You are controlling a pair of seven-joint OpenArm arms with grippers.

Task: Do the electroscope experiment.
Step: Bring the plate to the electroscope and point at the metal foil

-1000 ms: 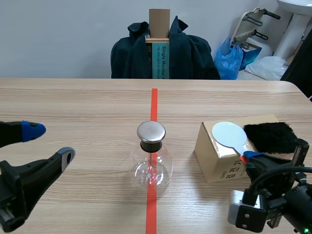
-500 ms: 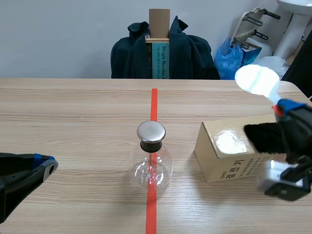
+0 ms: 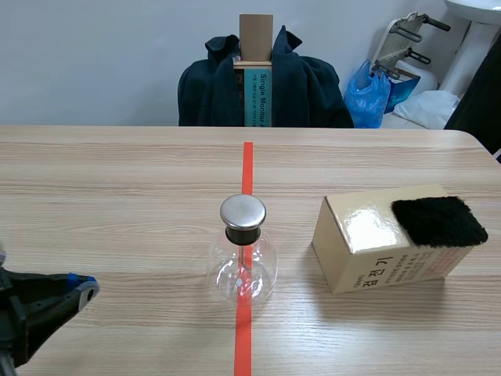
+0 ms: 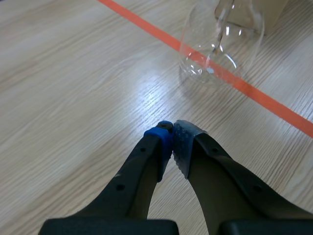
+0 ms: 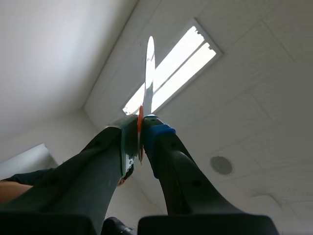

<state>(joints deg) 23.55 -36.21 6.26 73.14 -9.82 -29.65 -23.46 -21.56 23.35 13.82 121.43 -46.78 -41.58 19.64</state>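
My left hand (image 4: 172, 139) is closed on nothing, low over the wooden worktop (image 3: 117, 180), near the clear glass flask with a round metal cap (image 3: 243, 266) standing on the red line (image 3: 247, 164). My right hand (image 5: 141, 129) pinches a thin white orange-stemmed disc (image 5: 149, 68), pointing at the ceiling (image 5: 254, 73).

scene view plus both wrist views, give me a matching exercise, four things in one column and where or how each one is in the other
1 flask
2 fur
3 disc
4 left jaws

a shut on nothing, over the table
b on top of the box
c standing on the red line
d pinched in the right jaws

Pairs: 1-c, 2-b, 3-d, 4-a
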